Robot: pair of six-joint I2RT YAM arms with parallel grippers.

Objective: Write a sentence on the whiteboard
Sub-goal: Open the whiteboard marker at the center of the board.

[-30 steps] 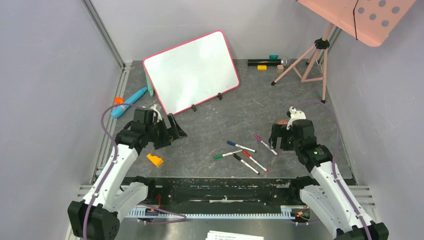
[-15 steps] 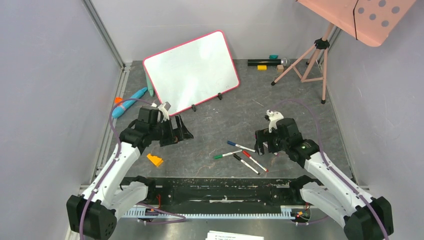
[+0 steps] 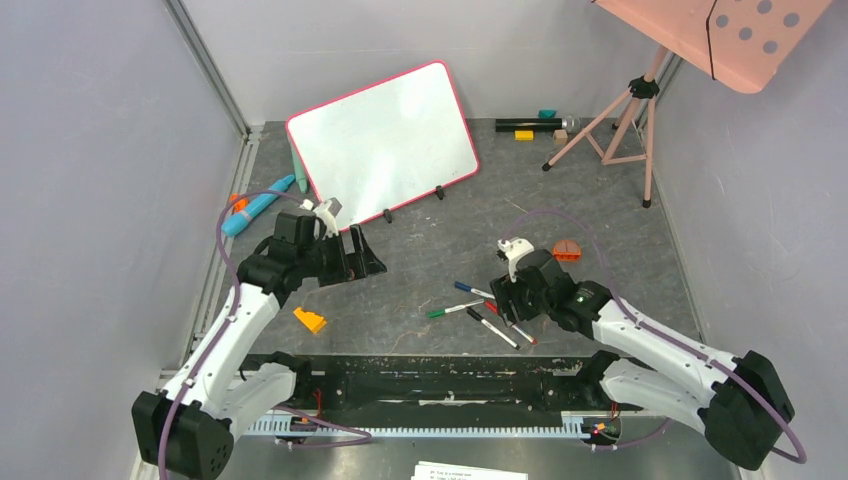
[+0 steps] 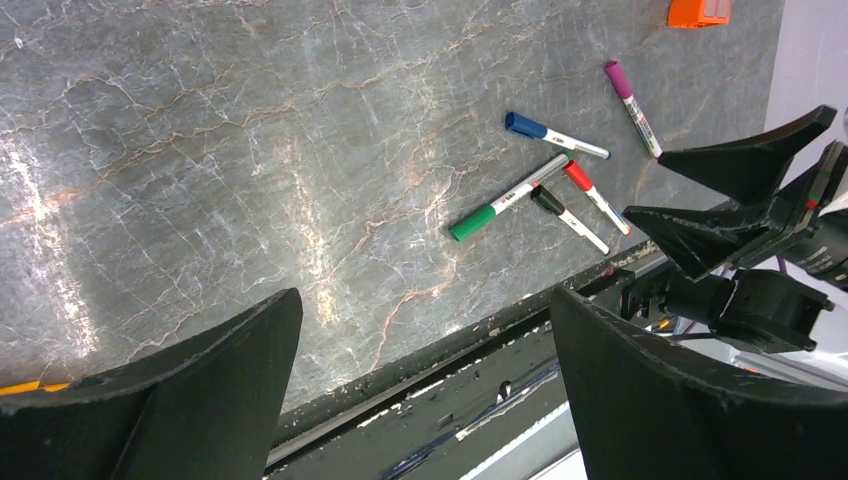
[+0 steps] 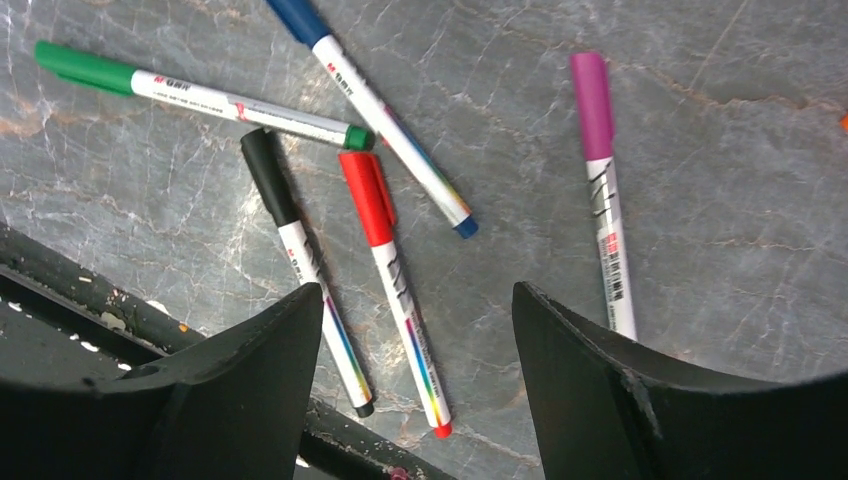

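The whiteboard (image 3: 380, 140) with a pink-red rim leans at the back left. Its face looks blank, and no sentence shows on it. Several markers lie on the grey table: green (image 5: 200, 97), blue (image 5: 370, 100), black (image 5: 300, 260), red (image 5: 390, 270) and purple (image 5: 603, 180). My right gripper (image 5: 415, 400) is open and empty just above them, with the red marker's tail between its fingers. In the top view it (image 3: 510, 300) covers the purple marker. My left gripper (image 3: 365, 262) is open and empty, in front of the board's lower edge. Its wrist view (image 4: 425, 390) shows the markers (image 4: 505, 198) ahead.
A pink tripod stand (image 3: 620, 115) with a pink dotted panel (image 3: 740, 35) stands at the back right. An orange wedge (image 3: 310, 320), a blue-teal tool (image 3: 258, 205), an orange piece (image 3: 567, 250), a black bar (image 3: 528, 125) and a yellow block (image 3: 524, 135) lie around.
My right gripper has moved left and down over the markers, uncovering the orange piece. My left gripper has shifted slightly right. Both stay open.
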